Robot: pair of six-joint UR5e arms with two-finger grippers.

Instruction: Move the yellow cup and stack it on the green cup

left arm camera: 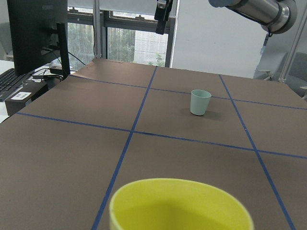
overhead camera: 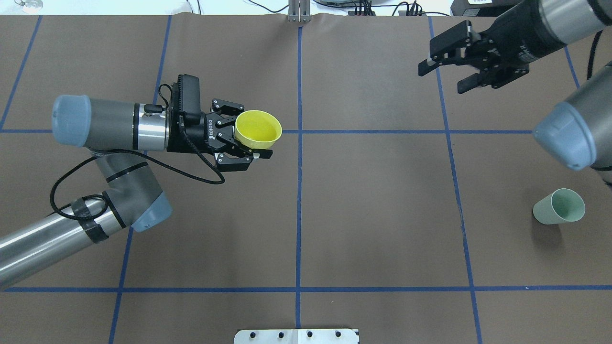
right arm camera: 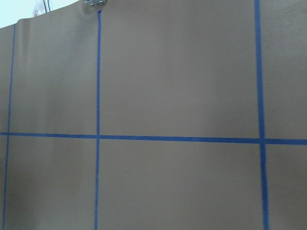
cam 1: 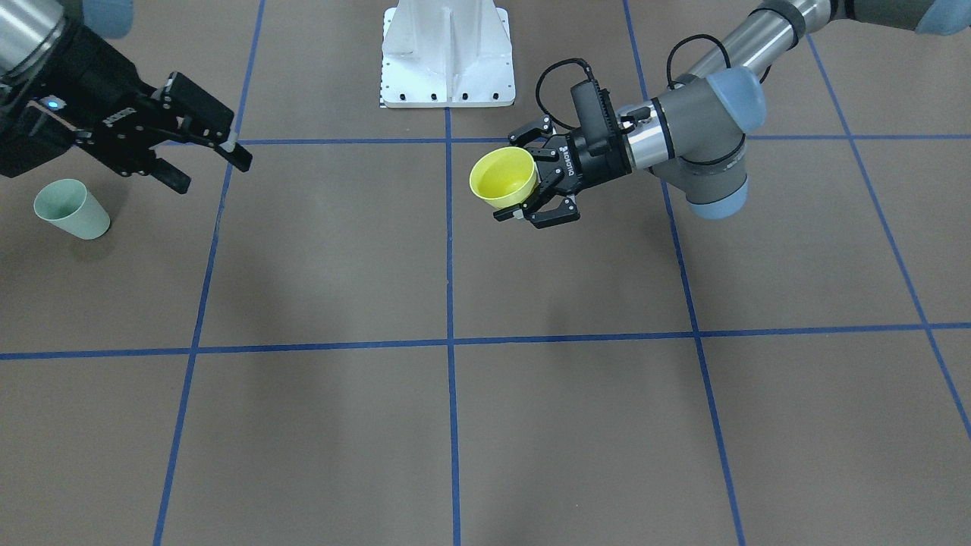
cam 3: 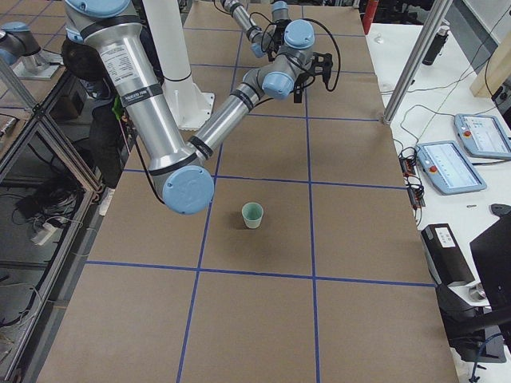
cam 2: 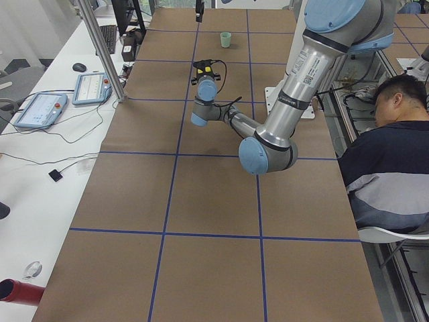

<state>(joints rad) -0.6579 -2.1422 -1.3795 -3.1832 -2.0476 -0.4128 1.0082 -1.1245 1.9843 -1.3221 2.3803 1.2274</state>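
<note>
The yellow cup (overhead camera: 258,129) is held in the air by my left gripper (overhead camera: 251,131), whose fingers close on its wall; it is upright, its mouth up, left of the table's middle line. It also shows in the front view (cam 1: 504,177) and at the bottom of the left wrist view (left arm camera: 180,206). The green cup (overhead camera: 560,206) stands upright on the table at the right, also seen in the front view (cam 1: 72,208) and the left wrist view (left arm camera: 200,102). My right gripper (overhead camera: 442,74) hangs open and empty above the far right of the table, well away from the green cup.
The brown table cover is marked with blue tape lines (overhead camera: 299,191). The robot's white base (cam 1: 447,53) is at the near edge. An operator (cam 2: 385,154) sits beside the table; tablets and a monitor lie along the far side (cam 3: 447,163).
</note>
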